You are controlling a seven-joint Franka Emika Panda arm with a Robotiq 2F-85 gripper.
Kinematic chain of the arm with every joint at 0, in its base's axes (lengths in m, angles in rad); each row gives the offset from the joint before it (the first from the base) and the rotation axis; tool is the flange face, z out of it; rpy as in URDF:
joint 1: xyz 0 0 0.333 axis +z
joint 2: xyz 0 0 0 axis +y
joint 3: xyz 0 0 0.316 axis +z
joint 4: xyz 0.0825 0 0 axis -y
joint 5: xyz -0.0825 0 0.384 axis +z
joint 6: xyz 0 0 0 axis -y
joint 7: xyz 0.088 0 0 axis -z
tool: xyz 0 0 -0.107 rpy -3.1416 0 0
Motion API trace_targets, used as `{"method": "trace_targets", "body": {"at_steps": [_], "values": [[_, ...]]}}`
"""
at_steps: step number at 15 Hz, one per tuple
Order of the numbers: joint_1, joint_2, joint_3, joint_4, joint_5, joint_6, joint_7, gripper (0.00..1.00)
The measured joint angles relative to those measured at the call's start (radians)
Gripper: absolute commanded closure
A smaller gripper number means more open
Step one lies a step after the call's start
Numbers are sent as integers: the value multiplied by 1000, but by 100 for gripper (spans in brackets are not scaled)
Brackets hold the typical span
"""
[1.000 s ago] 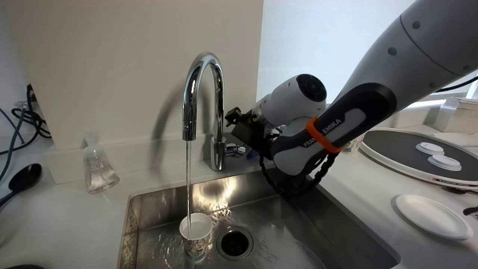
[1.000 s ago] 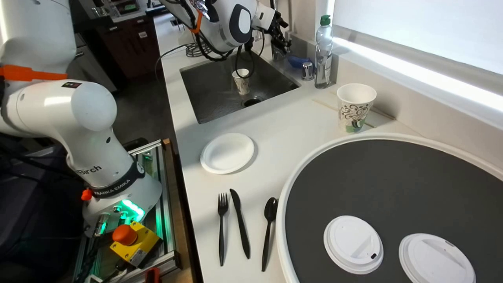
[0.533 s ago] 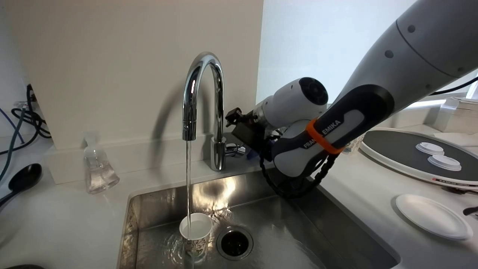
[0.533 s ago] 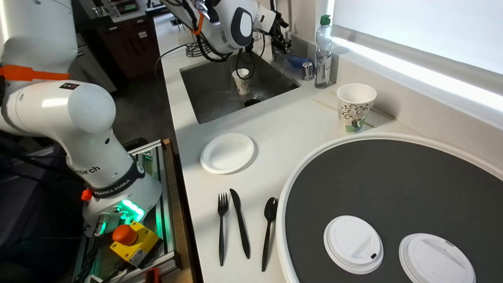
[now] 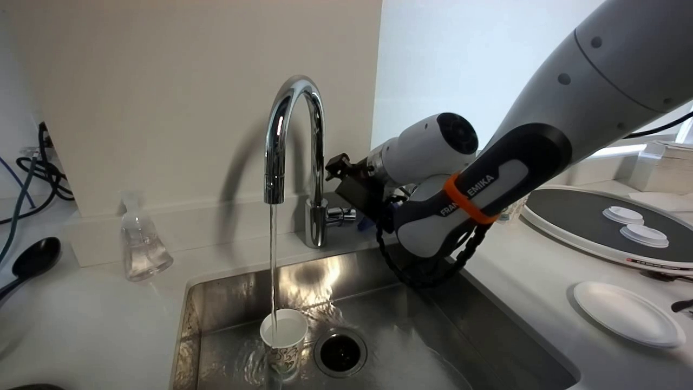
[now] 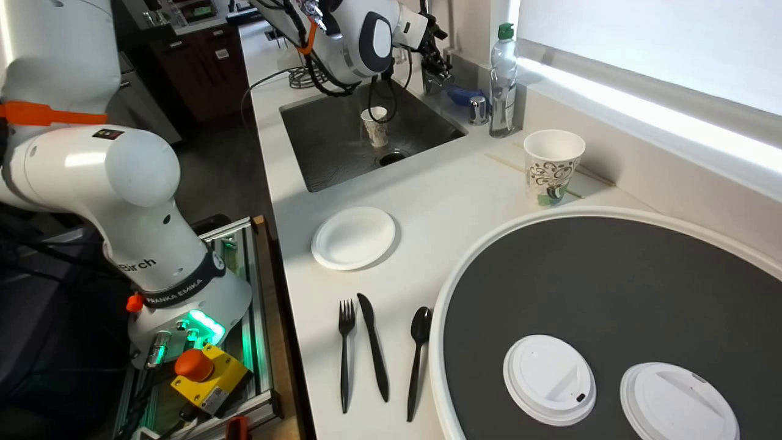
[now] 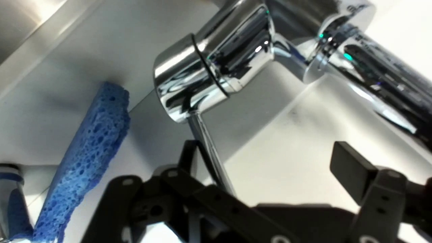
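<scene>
My gripper (image 7: 270, 160) stands open beside the chrome faucet, its fingers wide apart. In the wrist view the thin faucet lever (image 7: 212, 155) rises from the round valve body (image 7: 192, 74) and runs close along the inner side of the left-hand finger; whether they touch I cannot tell. The faucet (image 5: 275, 151) pours a thin stream of water (image 5: 273, 254) into a patterned paper cup (image 5: 285, 346) upright in the sink (image 5: 233, 295). Liquid shows inside that cup. A blue sponge (image 7: 87, 158) lies on the ledge near the valve. In an exterior view the arm hides the fingertips.
Dish soap (image 6: 503, 85) stands behind the sink, near a second paper cup (image 6: 550, 174). On the counter lie a white plate (image 6: 353, 238), a fork (image 6: 345, 354), a knife (image 6: 374, 348) and a spoon (image 6: 418, 360). A round grey board (image 6: 611, 275) bears two lids.
The wrist section of the arm has shifted very slightly right and down in an exterior view. The gripper stays by the faucet, and the water keeps running into the cup.
</scene>
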Motion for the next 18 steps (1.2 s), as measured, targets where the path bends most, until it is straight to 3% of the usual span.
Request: {"method": "trace_targets", "body": {"at_steps": [8, 18], "values": [[-43, 0, 32, 4, -17, 135, -16, 0], [-31, -8, 12, 3, -18, 137, -73, 0]]}}
